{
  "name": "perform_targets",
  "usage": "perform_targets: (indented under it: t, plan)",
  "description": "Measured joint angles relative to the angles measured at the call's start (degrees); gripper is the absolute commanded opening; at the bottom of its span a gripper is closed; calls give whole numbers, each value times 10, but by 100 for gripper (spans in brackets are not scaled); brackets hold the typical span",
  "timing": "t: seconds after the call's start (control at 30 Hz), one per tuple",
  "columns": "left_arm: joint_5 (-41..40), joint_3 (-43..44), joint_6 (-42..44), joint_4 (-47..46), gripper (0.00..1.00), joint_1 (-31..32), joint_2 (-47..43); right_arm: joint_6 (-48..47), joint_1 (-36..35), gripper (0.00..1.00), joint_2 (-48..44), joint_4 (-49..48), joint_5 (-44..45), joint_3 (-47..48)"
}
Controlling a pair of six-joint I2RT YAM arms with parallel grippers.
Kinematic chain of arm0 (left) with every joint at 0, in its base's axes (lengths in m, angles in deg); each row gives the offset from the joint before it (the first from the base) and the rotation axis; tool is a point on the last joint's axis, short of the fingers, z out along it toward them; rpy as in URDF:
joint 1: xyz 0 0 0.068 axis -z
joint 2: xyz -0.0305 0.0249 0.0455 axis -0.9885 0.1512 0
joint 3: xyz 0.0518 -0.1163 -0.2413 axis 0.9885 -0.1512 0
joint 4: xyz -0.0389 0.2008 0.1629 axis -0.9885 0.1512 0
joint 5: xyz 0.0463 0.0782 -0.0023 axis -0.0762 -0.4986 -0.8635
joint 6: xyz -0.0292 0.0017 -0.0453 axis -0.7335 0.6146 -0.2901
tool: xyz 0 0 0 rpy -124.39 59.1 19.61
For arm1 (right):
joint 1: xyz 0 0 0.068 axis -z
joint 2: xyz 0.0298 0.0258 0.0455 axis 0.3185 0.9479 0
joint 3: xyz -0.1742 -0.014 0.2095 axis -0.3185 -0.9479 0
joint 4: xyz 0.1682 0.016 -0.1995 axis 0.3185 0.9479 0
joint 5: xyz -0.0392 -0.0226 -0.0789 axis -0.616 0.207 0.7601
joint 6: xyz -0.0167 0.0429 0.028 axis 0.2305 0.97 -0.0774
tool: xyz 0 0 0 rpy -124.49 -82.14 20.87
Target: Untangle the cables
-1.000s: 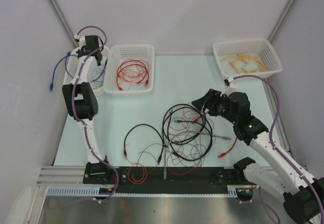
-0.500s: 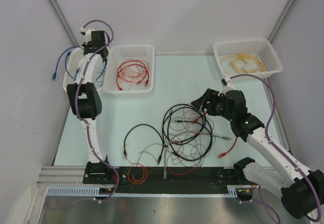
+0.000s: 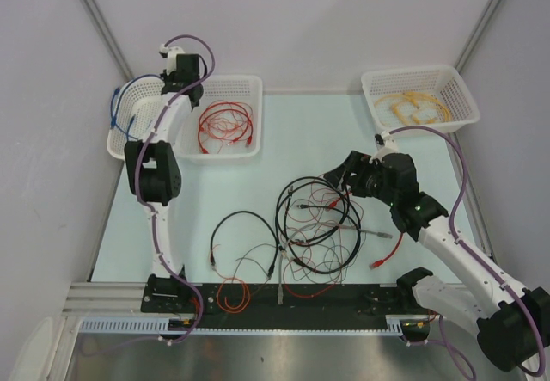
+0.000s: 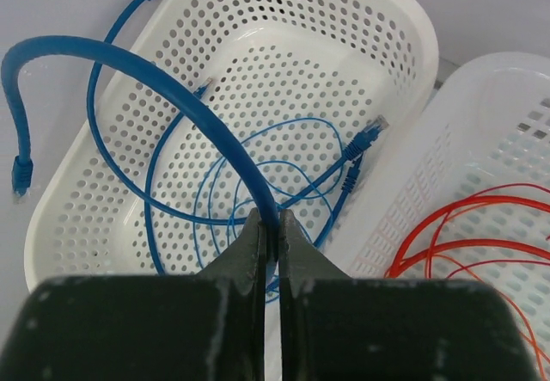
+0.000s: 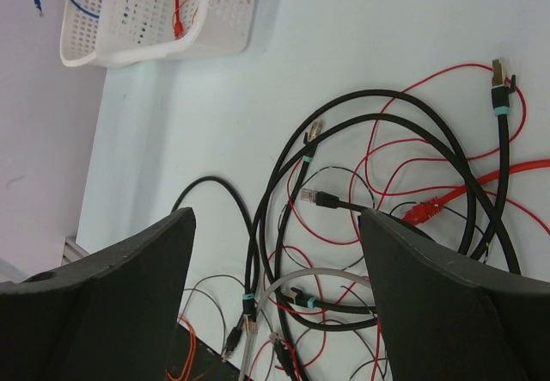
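Pale green table (image 3: 301, 132) carries everything. The left arm (image 3: 153, 175) stands tall at the far left. It has swung to the right since a second ago, so the left gripper (image 4: 273, 226) now hangs where two white baskets meet. It is clamped tight on a blue cable (image 4: 172, 89). That cable used to dangle out by the left wall. Now it has come in over the left basket (image 4: 395, 28), and its plug end hangs past the rim. More blue cable lies coiled inside this basket.

The right arm (image 3: 447, 243) has hardly moved in the last half second. The right gripper (image 5: 275, 226) hangs over the tangle, with its fingers spread wide and nothing between them.

The middle basket (image 3: 225, 79) touches the left one and holds red loops. A third basket (image 3: 404, 75) sits at the far right corner, well apart, with a yellow cable in it.

The cables (image 3: 314, 226) lie in a jumble on the near middle of the table. Thick black loops (image 3: 311, 180) cross over thin red and reddish-brown wires. One black loop (image 3: 243, 214) sticks out to the left. A small orange coil (image 3: 218, 295) lies at the near edge. A red plug (image 3: 375, 263) pokes out on the right.
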Motion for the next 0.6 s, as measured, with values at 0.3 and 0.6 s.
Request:
perform_targets:
  t: [0.3,0.6]
  plan:
    - [0,20,-1,-1,0,-40,26,0,0,83,15,0,0,0]
    - [7,33,-5,7,14,-37,57,-2,0,85,25,0,2,0]
